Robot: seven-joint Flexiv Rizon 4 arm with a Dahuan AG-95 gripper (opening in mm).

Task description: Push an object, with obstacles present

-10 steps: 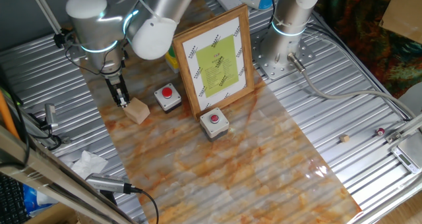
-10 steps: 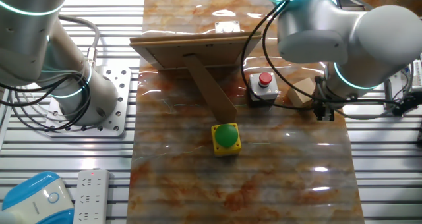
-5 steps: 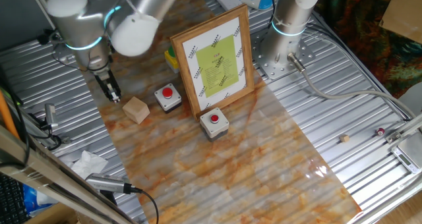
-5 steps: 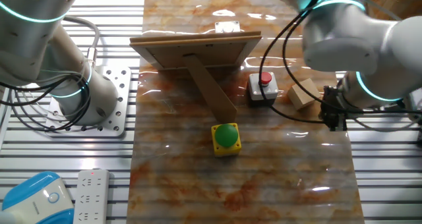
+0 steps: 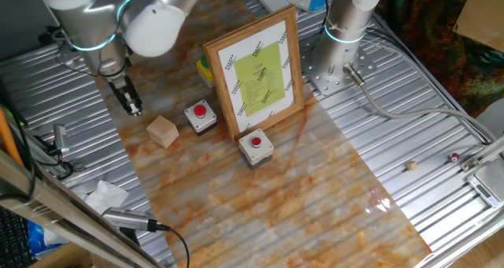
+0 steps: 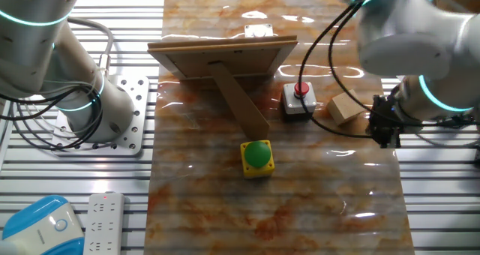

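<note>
The light-tan wooden cube [image 5: 163, 131] lies on the marbled mat, left of the nearer grey box with a red button [image 5: 200, 116]. A second red-button box [image 5: 256, 145] sits in front of the wood-framed picture with the yellow-green sheet [image 5: 256, 71]. My gripper [image 5: 131, 108] points down, fingers together and empty, a short gap up-left of the cube, not touching it. In the other fixed view the cube [image 6: 345, 108] lies right of a button box [image 6: 300, 99], with the gripper [image 6: 384, 137] to its lower right. The frame's back and prop [image 6: 225, 56] show there.
A yellow box with a green button [image 6: 258, 156] stands behind the frame. A second arm's base [image 5: 340, 31] is bolted at the back. A crumpled tissue [image 5: 106, 195] and cables lie by the mat's left edge. A power strip [image 6: 101, 221] lies off the mat.
My gripper has drawn back from the cube's side, up and to the left in the one fixed view, leaving a gap. The cube has stayed where it was.
</note>
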